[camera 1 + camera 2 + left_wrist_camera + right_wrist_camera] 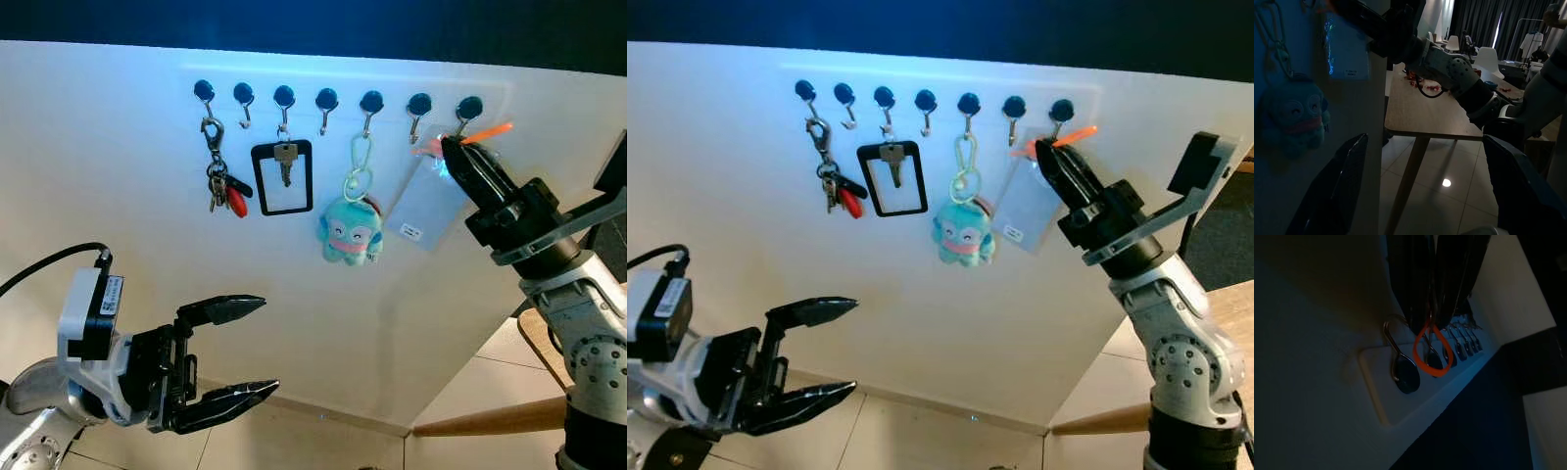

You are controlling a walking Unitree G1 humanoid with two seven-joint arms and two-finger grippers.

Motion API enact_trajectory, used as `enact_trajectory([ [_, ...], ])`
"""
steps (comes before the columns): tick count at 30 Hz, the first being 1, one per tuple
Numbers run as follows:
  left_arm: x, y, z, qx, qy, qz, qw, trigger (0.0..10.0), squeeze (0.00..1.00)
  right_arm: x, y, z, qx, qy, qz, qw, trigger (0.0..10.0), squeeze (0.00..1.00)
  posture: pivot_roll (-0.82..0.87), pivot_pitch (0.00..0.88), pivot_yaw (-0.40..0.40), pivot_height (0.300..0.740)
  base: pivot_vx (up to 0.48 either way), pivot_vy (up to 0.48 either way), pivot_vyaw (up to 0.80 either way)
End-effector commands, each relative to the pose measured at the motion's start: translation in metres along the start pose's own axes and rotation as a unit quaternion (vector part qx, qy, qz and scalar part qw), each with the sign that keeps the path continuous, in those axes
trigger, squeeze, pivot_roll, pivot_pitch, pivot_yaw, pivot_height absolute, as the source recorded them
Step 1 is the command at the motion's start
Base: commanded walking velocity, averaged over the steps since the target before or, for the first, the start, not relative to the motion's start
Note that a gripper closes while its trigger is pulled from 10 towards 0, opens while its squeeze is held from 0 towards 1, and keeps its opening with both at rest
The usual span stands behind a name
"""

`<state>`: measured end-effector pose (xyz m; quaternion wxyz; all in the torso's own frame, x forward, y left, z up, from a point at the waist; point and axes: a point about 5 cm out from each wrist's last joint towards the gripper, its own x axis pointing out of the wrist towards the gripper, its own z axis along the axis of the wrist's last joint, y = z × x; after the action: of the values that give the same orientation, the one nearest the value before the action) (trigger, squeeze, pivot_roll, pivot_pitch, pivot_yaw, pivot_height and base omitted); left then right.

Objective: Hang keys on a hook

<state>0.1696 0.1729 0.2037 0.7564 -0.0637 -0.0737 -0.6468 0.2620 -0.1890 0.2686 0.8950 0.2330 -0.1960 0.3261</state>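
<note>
A white wall rail carries several dark-knobbed hooks (326, 98). A key bunch with a red tag (220, 186) hangs from the leftmost hook. Further along hang a black frame with a key (282, 176) and a teal plush (350, 232). My right gripper (449, 147) is raised to the rightmost hook (469, 107), shut on an orange loop (1428, 350) that carries a clear card pouch (423, 208). The loop lies against a hook; I cannot tell whether it is caught on it. My left gripper (240, 351) is open and holds nothing, low and away from the wall.
A wooden table (1425, 110) stands to the right of the wall, its slanted leg (490, 421) near my right arm. Tiled floor (323, 446) runs below the wall. White chairs (1488, 56) stand further back.
</note>
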Motion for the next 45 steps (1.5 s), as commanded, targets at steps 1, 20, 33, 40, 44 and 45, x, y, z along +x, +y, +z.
enact_trajectory([
  [1, 0.000, -0.001, 0.002, 0.005, 0.021, -0.010, 1.000, 10.0, 0.00, -0.010, -0.021, -0.004, 0.017, 0.011, -0.073, 0.997, 10.0, 0.00, -0.13, 0.079, 0.060, 0.740, 0.000, 0.000, 0.00],
  [20, 0.001, -0.001, 0.001, 0.005, 0.022, -0.010, 1.000, 10.0, 0.00, 0.005, -0.018, 0.006, -0.003, 0.021, -0.095, 0.995, 10.0, 0.00, -0.13, 0.080, 0.054, 0.740, 0.000, 0.000, 0.00],
  [33, 0.002, -0.001, 0.000, 0.005, 0.023, -0.011, 1.000, 10.0, 0.00, 0.001, -0.032, -0.004, 0.006, 0.054, -0.148, 0.987, 10.0, 0.00, -0.13, 0.077, 0.051, 0.740, 0.000, 0.000, 0.00],
  [40, 0.002, -0.002, -0.001, 0.005, 0.022, -0.012, 1.000, 10.0, 0.00, -0.002, -0.013, 0.004, 0.017, 0.016, -0.061, 0.998, 10.0, 0.00, -0.13, 0.075, 0.050, 0.740, 0.000, 0.000, 0.00],
  [44, 0.002, -0.002, -0.001, 0.005, 0.023, -0.011, 1.000, 10.0, 0.00, -0.004, -0.006, 0.005, 0.027, 0.011, -0.031, 0.999, 10.0, 0.00, -0.13, 0.075, 0.050, 0.740, 0.000, 0.000, 0.00],
  [45, 0.002, -0.002, -0.001, 0.004, 0.022, -0.012, 1.000, 10.0, 0.00, -0.005, -0.003, 0.004, 0.032, 0.011, -0.018, 0.999, 10.0, 0.00, -0.13, 0.075, 0.050, 0.740, 0.000, 0.000, 0.00],
])
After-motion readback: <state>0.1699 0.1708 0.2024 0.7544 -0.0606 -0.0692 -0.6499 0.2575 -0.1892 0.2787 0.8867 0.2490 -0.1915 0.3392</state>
